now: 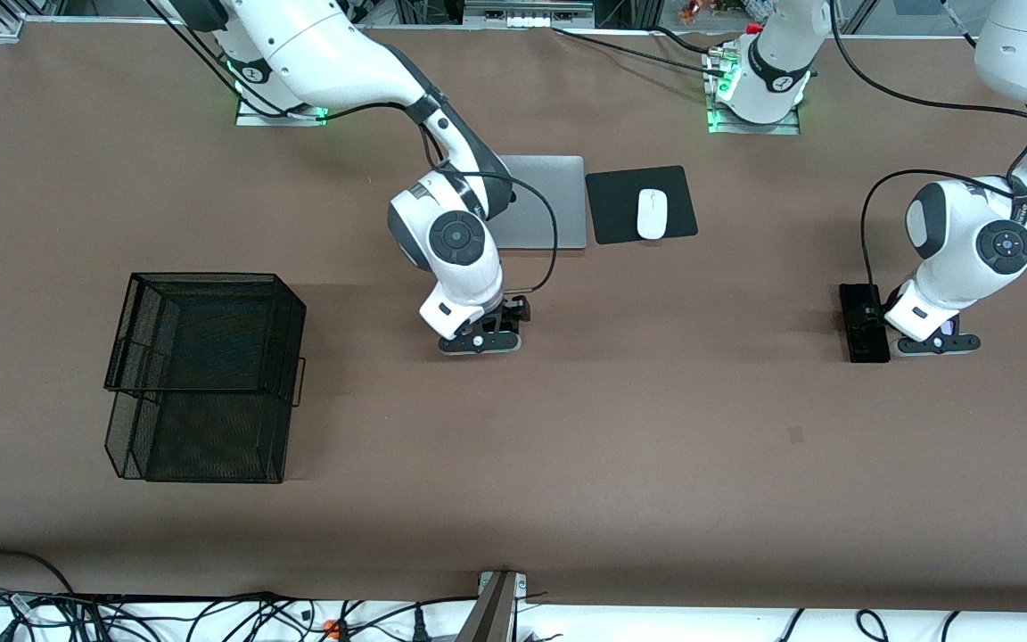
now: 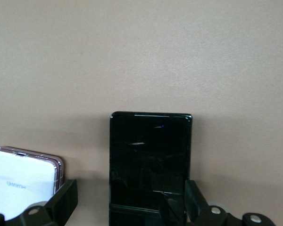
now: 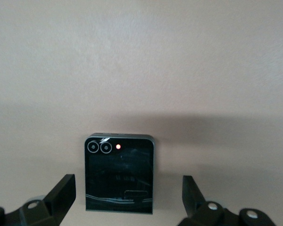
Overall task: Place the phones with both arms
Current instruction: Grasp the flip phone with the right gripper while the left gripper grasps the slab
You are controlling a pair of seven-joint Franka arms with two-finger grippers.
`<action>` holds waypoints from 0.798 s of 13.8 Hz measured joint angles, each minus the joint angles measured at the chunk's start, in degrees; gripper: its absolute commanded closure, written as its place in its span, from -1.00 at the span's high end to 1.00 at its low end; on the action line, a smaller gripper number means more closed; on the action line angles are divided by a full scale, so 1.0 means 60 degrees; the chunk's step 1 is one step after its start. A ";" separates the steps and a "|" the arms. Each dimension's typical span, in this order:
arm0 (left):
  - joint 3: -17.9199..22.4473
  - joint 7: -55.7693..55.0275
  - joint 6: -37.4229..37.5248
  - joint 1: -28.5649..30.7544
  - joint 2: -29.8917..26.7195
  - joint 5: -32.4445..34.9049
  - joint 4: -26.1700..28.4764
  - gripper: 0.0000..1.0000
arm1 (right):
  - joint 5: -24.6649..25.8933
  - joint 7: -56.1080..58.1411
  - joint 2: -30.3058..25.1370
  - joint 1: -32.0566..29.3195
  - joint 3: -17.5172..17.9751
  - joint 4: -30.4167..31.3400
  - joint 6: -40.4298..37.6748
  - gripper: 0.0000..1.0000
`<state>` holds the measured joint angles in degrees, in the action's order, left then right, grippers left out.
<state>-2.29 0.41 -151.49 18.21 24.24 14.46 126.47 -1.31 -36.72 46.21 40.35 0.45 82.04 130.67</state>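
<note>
While each phone lies flat on the brown table (image 1: 656, 428), both arms hang low over them with their jaws spread and nothing gripped. The long black phone (image 2: 150, 160) rests toward the left arm's end of the table, and the left gripper (image 2: 127, 207) straddles it, one finger (image 2: 63, 200) on either side, which looks like lining up to pinch its long edges. Just beside that finger sits the white Huawei phone (image 2: 23, 179), near enough that a closing finger might nudge it. Near the table's middle, the small black flip phone (image 3: 119, 173) lies camera-side up between the spread fingers of the right gripper (image 3: 127, 202), centred for the same kind of pinch. A wire basket (image 1: 201, 374) stands toward the right arm's end, probably the drop-off, while the silver laptop (image 1: 540, 201), mouse pad (image 1: 612, 214) and white mouse (image 1: 652, 214) sit nearer the bases.
</note>
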 measured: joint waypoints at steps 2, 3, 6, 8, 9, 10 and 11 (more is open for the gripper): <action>-0.0025 -0.0006 -0.0122 0.0072 0.0000 -0.0002 0.0013 1.00 | 0.0105 -0.0207 0.0119 0.0090 -0.0007 -0.0011 0.0078 1.00; -0.0073 -0.0013 -0.0219 0.0125 0.0001 -0.0037 0.0038 1.00 | 0.0159 -0.0250 0.0161 0.0119 -0.0008 -0.0012 0.0127 1.00; -0.0315 -0.0017 -0.0332 0.0210 0.0004 -0.0326 0.0121 1.00 | 0.0203 -0.0267 0.0231 0.0174 -0.0038 -0.0017 0.0190 1.00; -0.0388 -0.0022 -0.0338 0.0211 0.0028 -0.0370 0.0150 1.00 | 0.0265 -0.0269 0.0280 0.0190 -0.0044 -0.0016 0.0193 1.00; -0.0391 -0.0022 -0.0342 0.0211 0.0049 -0.0370 0.0164 1.00 | 0.0270 -0.0270 0.0307 0.0196 -0.0045 -0.0018 0.0197 1.00; -0.0391 -0.0006 -0.0344 0.0213 0.0074 -0.0370 0.0186 1.00 | 0.0273 -0.0271 0.0344 0.0208 -0.0045 -0.0024 0.0200 1.00; -0.0391 0.0000 -0.0358 0.0213 0.0104 -0.0370 0.0227 1.00 | 0.0300 -0.0278 0.0386 0.0234 -0.0045 -0.0025 0.0202 1.00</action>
<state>-4.64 0.41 -153.64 19.49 24.86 12.24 127.84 0.49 -38.39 48.52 41.76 0.17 81.89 131.88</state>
